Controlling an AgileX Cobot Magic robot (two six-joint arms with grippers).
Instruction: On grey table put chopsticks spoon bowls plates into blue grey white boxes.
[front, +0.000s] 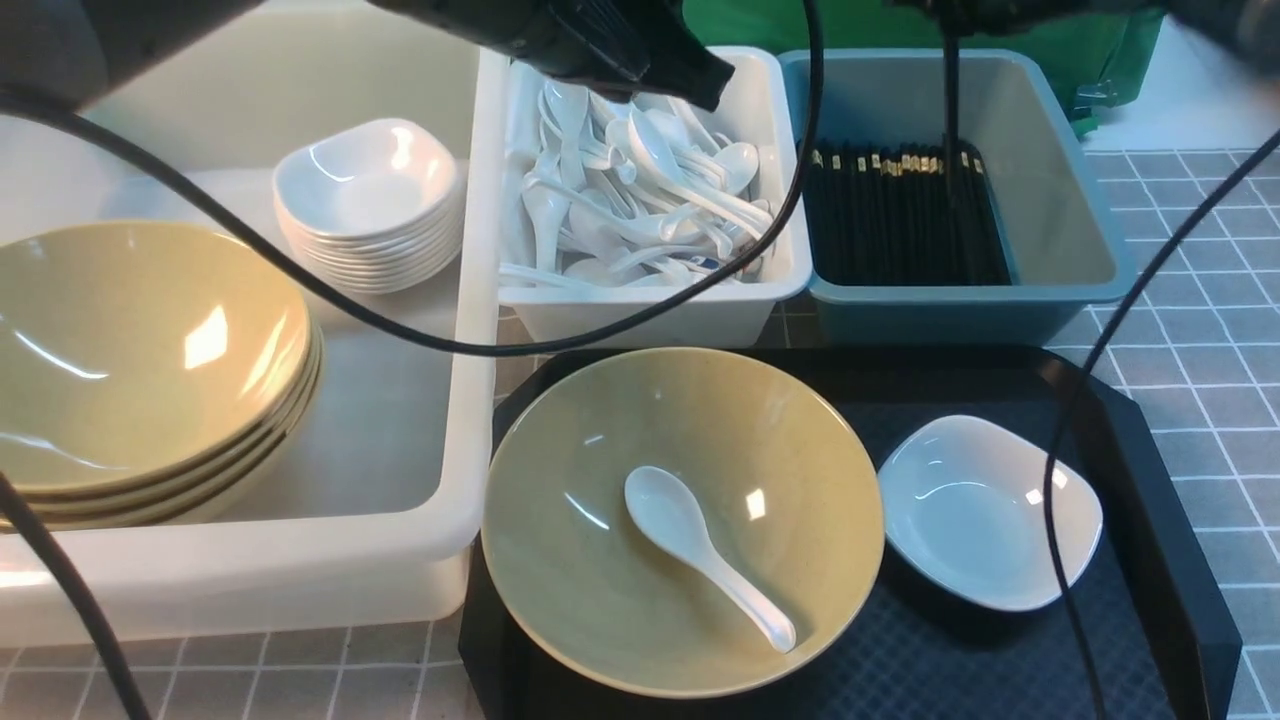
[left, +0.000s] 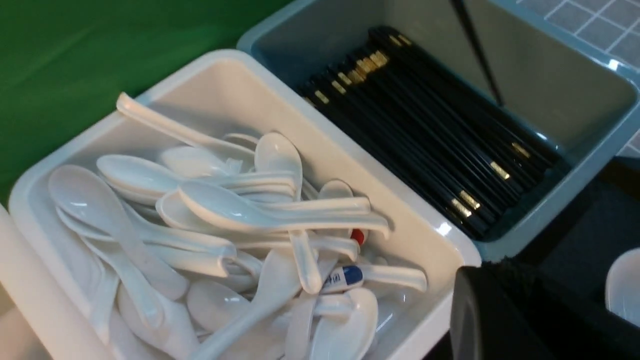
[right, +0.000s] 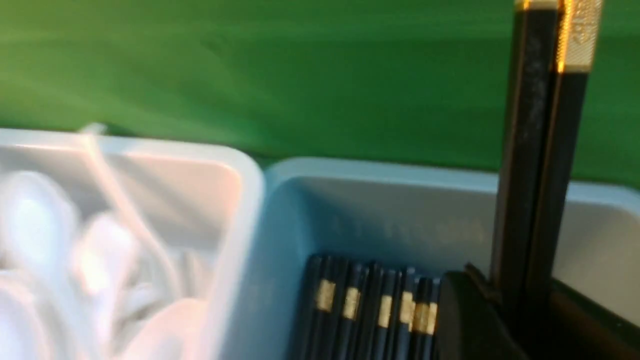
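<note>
Right gripper: closed on the held chopsticks, 2 black sticks clamped side by side and standing upright, gold bands at the top.
Held chopsticks, place: hanging over the blue-grey box, lower tips down inside it by its right part; whether they touch the bottom cannot be told.
Left gripper: shut, nothing in it, poised above the far end of the white box.
Blue-grey box: holds the stored chopsticks, packed flat in a row along its left side, gold bands mostly at the far end.
White box: touching the blue-grey box on its left, filled with a loose pile of white spoons; 1 small white piece with a blue end lies among them, possibly not a spoon.
Milky-white tub: left of the white box; a stack of white dishes at its far right, a stack of olive bowls, seemingly 4, at its left.
Black tray: in front of the 2 small boxes, just beside the tub.
On the tray: 1 olive bowl at the left with 1 spoon lying inside, scoop toward the far side; 1 white dish just right of the bowl.
Grey table: under everything.
Cables: black, crossing the front view.
</note>
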